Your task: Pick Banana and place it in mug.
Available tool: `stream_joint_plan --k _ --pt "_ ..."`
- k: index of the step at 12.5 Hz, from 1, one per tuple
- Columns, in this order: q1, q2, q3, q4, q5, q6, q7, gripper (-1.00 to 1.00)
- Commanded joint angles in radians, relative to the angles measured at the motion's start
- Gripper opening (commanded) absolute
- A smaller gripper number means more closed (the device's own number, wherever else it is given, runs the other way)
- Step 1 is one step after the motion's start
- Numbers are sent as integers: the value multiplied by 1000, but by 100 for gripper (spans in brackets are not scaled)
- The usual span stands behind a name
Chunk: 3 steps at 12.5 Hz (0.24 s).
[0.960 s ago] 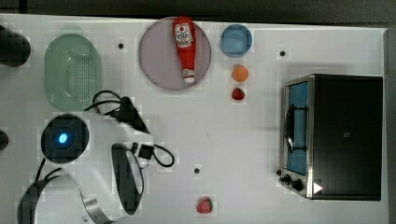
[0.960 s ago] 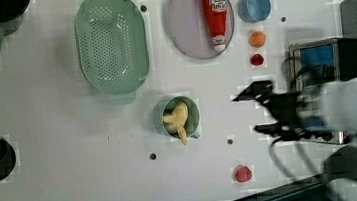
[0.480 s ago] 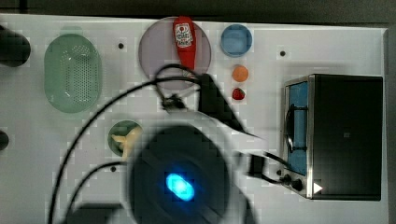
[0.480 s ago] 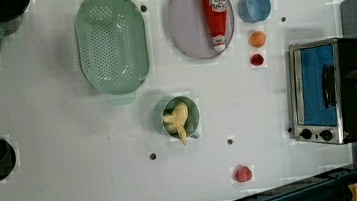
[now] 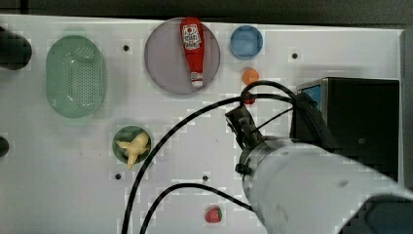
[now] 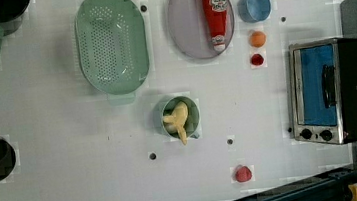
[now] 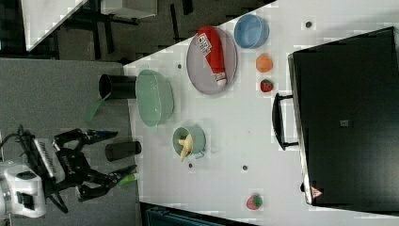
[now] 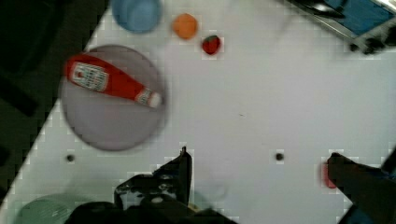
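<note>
The pale yellow banana (image 5: 134,147) lies inside the teal-green mug (image 5: 120,140), its tip poking over the rim. The left view shows the same: banana (image 6: 178,119) in the mug (image 6: 194,113), and so does the right view, with banana (image 7: 186,145) and mug (image 7: 198,136). My gripper (image 7: 123,151) is open with nothing between its fingers, at the right view's left, well away from the mug. In the wrist view the gripper (image 8: 259,157) hangs high above the white table, jaws wide apart. My arm (image 5: 316,190) fills the top view's lower right.
A ketchup bottle (image 5: 193,48) lies on a grey plate (image 5: 163,63). Beside it are a blue cup (image 5: 246,42), an orange ball (image 5: 250,76) and a toaster oven (image 5: 363,122). A green perforated basket (image 5: 76,76) sits at the top view's left, and a strawberry (image 5: 213,214) near the front edge.
In the top view my arm swung from the lower left across to the lower right, uncovering the mug. It left the left view. The banana stayed in the mug.
</note>
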Motion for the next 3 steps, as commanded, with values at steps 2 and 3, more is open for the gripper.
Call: stream_joint_plan --k 2,3 --pt "5 52 53 -25 -58 -1 -74 100" --pt "5 52 54 -25 -58 5 -74 100"
